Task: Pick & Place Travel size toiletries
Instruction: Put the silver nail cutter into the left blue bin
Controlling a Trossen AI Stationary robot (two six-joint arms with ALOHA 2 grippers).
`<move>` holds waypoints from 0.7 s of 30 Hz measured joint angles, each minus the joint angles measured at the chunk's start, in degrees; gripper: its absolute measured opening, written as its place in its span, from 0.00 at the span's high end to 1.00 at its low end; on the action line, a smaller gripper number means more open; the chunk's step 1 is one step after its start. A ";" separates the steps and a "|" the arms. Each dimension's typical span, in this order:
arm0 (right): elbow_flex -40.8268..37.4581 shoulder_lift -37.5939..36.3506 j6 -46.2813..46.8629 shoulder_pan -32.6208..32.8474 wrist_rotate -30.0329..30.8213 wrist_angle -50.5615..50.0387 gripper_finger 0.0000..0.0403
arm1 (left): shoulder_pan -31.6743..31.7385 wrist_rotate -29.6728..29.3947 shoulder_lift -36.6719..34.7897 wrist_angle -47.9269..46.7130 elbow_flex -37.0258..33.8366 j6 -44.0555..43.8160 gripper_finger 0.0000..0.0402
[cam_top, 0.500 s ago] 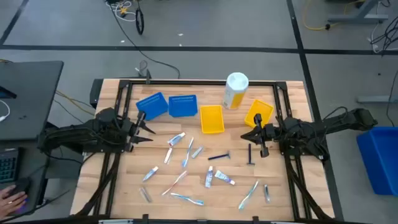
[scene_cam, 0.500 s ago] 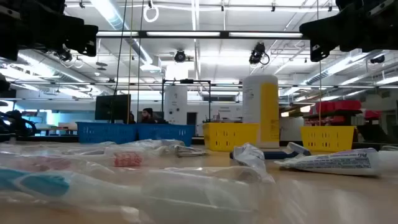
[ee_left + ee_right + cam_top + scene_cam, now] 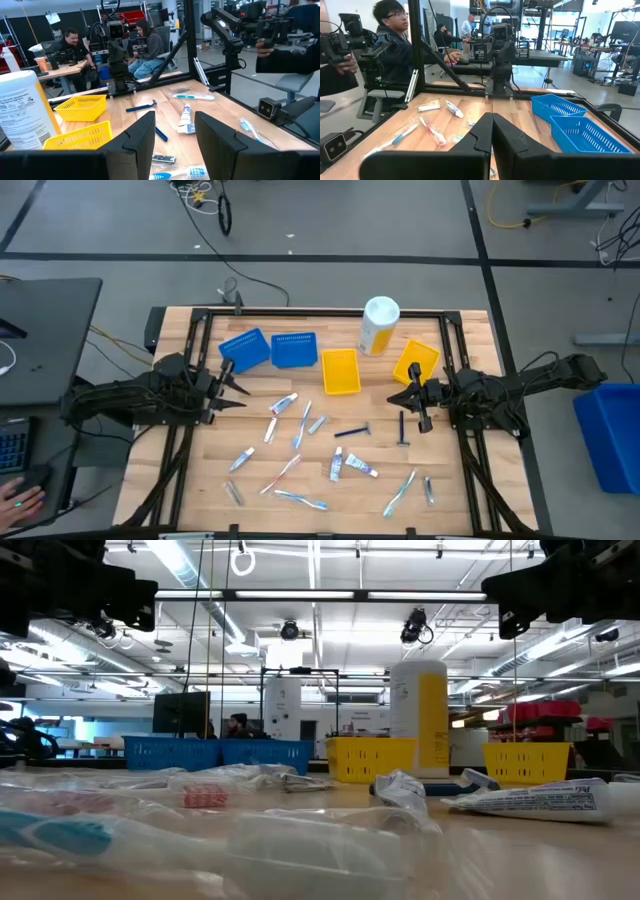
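Note:
The travel size toiletries lie loose over the wooden table's middle and near part. Among them are a white tube (image 3: 285, 405), a dark razor (image 3: 352, 432), another razor (image 3: 403, 428) and a pale blue toothbrush (image 3: 301, 500). My left gripper (image 3: 240, 395) hovers open at the table's left side, above the wood, with nothing between its fingers (image 3: 145, 137). My right gripper (image 3: 405, 393) hovers shut at the right side, beside the right-hand yellow tray (image 3: 417, 363). Its fingers (image 3: 492, 132) are closed on nothing.
Two blue trays (image 3: 245, 348) (image 3: 294, 350) and two yellow trays (image 3: 341, 370) stand along the far side. A tall yellow bottle with a white cap (image 3: 379, 326) stands behind them. A black frame (image 3: 330, 311) borders the table. People sit beyond the table.

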 joint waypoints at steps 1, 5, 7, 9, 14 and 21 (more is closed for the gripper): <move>0.01 -0.01 0.01 -0.01 0.00 0.00 0.97 | -0.01 -0.24 0.00 0.27 0.00 -0.81 0.63; 0.01 0.00 0.01 0.01 -0.01 0.25 0.97 | -0.01 -0.68 0.01 2.81 -0.01 -0.96 0.63; 0.01 -0.02 0.01 0.00 0.00 0.66 0.97 | -0.02 -0.61 -0.01 4.93 -0.01 -0.94 0.63; 0.01 -0.02 0.01 -0.01 -0.01 0.82 0.97 | 0.00 -0.17 -0.01 6.74 -0.02 -3.57 0.63; 0.01 -0.02 0.90 -0.06 5.41 1.38 0.97 | -0.02 -0.64 0.01 8.62 -0.02 -12.68 0.63; -0.01 0.13 -0.75 -0.19 10.85 3.04 0.97 | -0.02 -5.41 0.97 10.32 -0.02 -15.62 0.63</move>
